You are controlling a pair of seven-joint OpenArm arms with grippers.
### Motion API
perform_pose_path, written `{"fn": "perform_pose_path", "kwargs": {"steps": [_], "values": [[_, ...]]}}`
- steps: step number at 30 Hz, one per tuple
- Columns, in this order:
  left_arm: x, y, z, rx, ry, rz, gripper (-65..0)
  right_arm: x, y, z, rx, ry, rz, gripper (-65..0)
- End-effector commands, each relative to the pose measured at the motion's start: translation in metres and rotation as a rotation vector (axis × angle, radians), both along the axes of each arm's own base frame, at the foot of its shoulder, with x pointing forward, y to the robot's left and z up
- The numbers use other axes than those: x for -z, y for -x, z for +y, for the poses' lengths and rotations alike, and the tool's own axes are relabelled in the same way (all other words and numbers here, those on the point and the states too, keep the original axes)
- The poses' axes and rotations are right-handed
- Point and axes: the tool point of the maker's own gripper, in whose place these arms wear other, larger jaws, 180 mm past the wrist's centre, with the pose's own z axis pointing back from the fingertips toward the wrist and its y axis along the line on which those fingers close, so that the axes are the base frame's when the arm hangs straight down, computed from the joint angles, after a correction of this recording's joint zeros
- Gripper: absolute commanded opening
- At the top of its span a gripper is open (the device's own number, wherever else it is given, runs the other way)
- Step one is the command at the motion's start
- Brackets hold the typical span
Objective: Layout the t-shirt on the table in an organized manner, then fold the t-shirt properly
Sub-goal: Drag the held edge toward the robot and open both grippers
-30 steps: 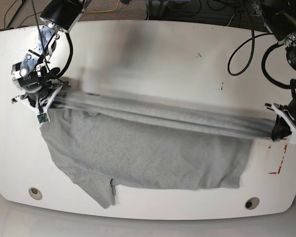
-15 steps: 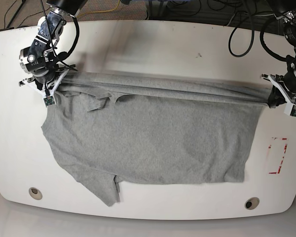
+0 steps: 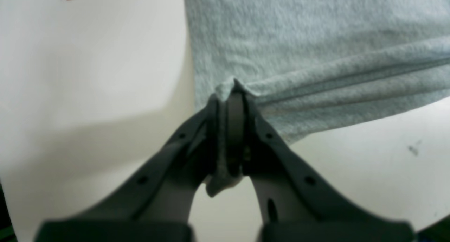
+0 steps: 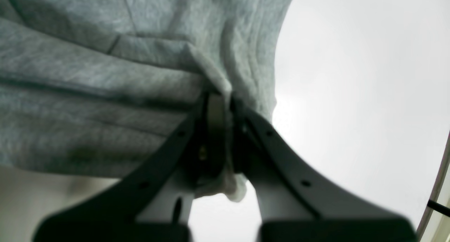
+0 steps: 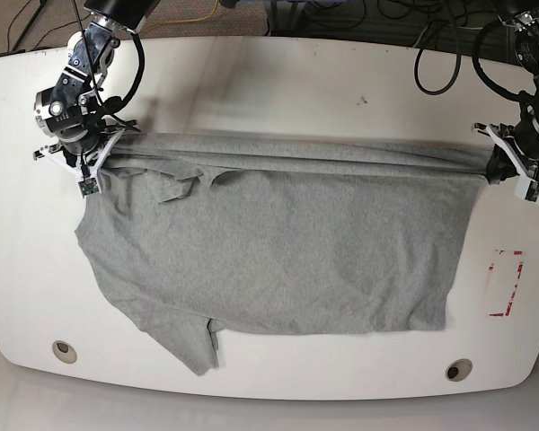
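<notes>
The heather-grey t-shirt lies spread over the white table, its far edge pulled taut into a bunched band between both grippers. My left gripper is at the right of the base view, shut on a corner of the t-shirt; cloth is pinched between its dark fingers. At the left of the base view my right gripper is shut on the opposite corner of the t-shirt, with fabric poking out below its fingers. A sleeve hangs toward the near edge. No lettering shows.
A red-lined rectangular mark sits on the table right of the shirt. Two round grommet holes lie near the front edge. Black cables trail behind the table's far right corner. Small dark scuffs dot the far side.
Both grippers have carried the shirt's taut edge away from the front edge toward the far side, spreading the body flatter. Over the last half second the motion is small.
</notes>
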Motion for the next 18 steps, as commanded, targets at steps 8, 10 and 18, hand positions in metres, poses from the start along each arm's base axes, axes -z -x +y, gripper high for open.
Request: {"fn": "perform_pose_path", "kwargs": {"steps": [8, 10, 18], "values": [[-0.016, -0.05, 0.021, -0.041, -0.086, -0.048, -65.0, -0.024, -0.031, -0.009, 0.015, 0.028, -0.083, -65.0], [-0.016, -0.056, 0.023, -0.047, -0.084, -0.048, -65.0, -0.023, -0.034, -0.009, 0.017, 0.022, -0.081, -65.0], [-0.009, -0.071, 0.028, -0.067, -0.048, -0.03, -65.0, -0.015, -0.041, -0.009, 0.021, -0.004, -0.065, -64.2]]}}
